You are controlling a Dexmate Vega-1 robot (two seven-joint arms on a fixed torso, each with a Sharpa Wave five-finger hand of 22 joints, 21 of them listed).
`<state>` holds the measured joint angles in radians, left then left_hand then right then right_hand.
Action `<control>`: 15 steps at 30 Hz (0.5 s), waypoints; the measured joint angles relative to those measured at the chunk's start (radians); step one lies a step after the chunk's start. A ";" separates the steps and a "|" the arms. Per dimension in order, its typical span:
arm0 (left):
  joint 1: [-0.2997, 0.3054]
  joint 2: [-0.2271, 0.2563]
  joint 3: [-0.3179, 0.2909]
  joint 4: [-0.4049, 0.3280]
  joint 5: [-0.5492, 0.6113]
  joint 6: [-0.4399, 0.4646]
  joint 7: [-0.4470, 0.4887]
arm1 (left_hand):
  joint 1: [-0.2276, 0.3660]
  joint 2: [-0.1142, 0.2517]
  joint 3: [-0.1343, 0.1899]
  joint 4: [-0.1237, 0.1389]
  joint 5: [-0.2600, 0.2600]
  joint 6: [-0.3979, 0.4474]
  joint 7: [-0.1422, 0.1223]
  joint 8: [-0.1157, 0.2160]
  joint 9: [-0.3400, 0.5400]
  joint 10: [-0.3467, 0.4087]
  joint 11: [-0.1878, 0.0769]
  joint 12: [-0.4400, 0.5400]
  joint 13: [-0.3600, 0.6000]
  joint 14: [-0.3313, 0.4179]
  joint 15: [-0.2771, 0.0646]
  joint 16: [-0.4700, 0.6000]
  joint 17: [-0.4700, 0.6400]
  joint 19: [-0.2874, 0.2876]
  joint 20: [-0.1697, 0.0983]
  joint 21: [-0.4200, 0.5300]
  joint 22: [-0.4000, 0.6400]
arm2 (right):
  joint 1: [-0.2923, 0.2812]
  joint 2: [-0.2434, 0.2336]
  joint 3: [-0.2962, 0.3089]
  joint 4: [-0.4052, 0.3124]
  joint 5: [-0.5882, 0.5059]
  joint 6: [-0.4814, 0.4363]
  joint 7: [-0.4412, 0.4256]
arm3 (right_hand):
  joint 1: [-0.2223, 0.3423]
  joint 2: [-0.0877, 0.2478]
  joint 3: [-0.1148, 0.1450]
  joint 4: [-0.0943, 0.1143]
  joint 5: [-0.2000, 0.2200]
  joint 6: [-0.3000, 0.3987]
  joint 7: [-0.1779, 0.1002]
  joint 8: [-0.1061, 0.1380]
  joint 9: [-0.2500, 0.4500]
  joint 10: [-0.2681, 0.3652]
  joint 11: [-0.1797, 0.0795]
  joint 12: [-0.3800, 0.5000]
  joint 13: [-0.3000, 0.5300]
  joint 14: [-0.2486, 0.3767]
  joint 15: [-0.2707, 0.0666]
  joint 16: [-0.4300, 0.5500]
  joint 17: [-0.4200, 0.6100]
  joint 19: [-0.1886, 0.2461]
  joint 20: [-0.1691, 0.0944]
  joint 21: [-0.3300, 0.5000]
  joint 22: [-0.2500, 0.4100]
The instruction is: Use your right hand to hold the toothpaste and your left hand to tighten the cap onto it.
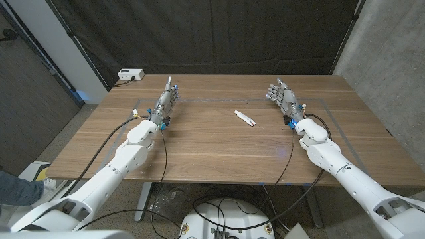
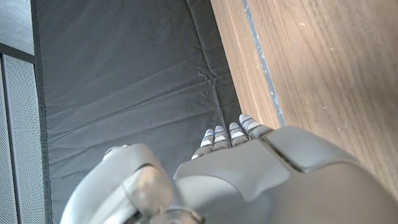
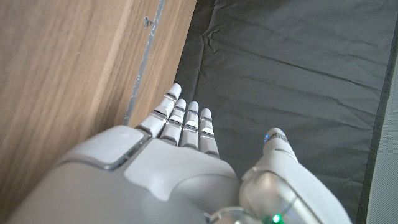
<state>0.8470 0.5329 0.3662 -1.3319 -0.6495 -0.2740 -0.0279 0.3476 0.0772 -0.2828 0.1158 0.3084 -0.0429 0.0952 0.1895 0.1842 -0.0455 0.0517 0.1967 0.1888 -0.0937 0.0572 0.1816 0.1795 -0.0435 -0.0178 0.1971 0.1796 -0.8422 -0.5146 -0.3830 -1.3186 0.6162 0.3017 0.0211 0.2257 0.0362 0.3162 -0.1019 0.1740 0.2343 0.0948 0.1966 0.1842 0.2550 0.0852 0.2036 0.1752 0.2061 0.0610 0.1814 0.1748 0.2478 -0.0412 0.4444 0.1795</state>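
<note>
Between the two hands, nearer the right hand [image 1: 284, 99], the toothpaste [image 1: 246, 118] lies flat on the worktop [image 1: 212, 149], its long axis running diagonally. Left hand [image 1: 167, 101] and right hand both hold nothing, fingers extended.

Small white toothpaste tube [image 1: 246, 118] lying flat on wooden table [image 1: 199, 146], angled, right of centre, untouched.

toothpaste [image 1: 246, 118]: 1 | table [image 1: 199, 143]: 1 | power strip [image 1: 130, 75]: 1
</note>
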 measured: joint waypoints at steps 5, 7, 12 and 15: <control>0.015 0.018 -0.005 -0.040 0.009 0.014 0.018 | 0.008 0.008 0.000 0.000 0.000 0.000 0.000 0.000 0.000 0.000 0.000 0.000 0.000 0.000 0.000 0.000 0.000 0.000 0.000 0.000 0.000 | -0.008 -0.005 -0.006 -0.015 -0.031 0.030 -0.012 | 0.014 -0.003 0.009 -0.009 0.000 0.036 -0.020 0.012 0.000 0.004 -0.004 0.004 0.000 0.004 -0.004 0.000 0.000 0.000 0.000 0.000 0.000; 0.021 0.024 -0.006 -0.054 0.012 0.016 0.023 | 0.008 0.008 0.000 0.000 0.000 0.000 0.000 0.000 0.000 0.000 0.000 0.000 0.000 0.000 0.000 0.000 0.000 0.000 0.000 0.000 0.000 | -0.013 -0.006 -0.006 -0.020 -0.042 0.042 -0.020 | 0.023 0.000 0.013 -0.015 0.004 0.053 -0.028 0.018 0.004 0.015 -0.008 0.004 0.000 0.006 -0.006 0.000 0.000 0.000 0.000 0.000 0.000; 0.039 0.039 -0.009 -0.093 0.023 0.020 0.038 | 0.021 0.010 0.002 -0.002 0.000 0.008 0.006 0.007 0.000 0.012 -0.003 0.008 0.000 0.012 -0.004 0.004 0.000 0.000 0.000 0.005 0.000 | -0.044 -0.018 -0.006 -0.054 -0.096 0.080 -0.060 | 0.044 0.005 0.020 -0.027 0.008 0.059 -0.034 0.018 0.005 0.029 -0.022 0.008 0.000 0.016 -0.016 0.000 0.000 0.009 0.002 0.000 0.000; 0.048 0.048 -0.011 -0.108 0.026 0.020 0.038 | 0.040 0.010 0.005 -0.013 0.000 0.024 -0.001 0.007 0.000 0.032 -0.002 0.012 0.000 0.035 -0.007 0.011 0.000 0.023 0.008 0.015 0.000 | -0.064 -0.024 -0.005 -0.073 -0.136 0.107 -0.095 | 0.059 0.001 0.020 -0.037 0.008 0.058 -0.034 0.018 0.005 0.053 -0.034 0.015 0.000 0.025 -0.020 0.003 0.000 0.018 0.000 0.000 0.000</control>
<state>0.8948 0.5811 0.3556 -1.4399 -0.6233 -0.2535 0.0103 0.3879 0.0875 -0.2781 0.1029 0.3084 -0.0188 0.0939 0.1967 0.1841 -0.0132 0.0497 0.2087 0.1886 -0.0589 0.0502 0.1930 0.1795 -0.0208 -0.0100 0.2119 0.1795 -0.9061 -0.5383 -0.3884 -1.3920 0.4799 0.4091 -0.0740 0.2851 0.0368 0.3361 -0.1389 0.1817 0.2926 0.0604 0.2150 0.1887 0.3076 0.0514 0.2189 0.1752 0.2315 0.0407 0.1840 0.1747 0.2660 -0.0411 0.4444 0.1794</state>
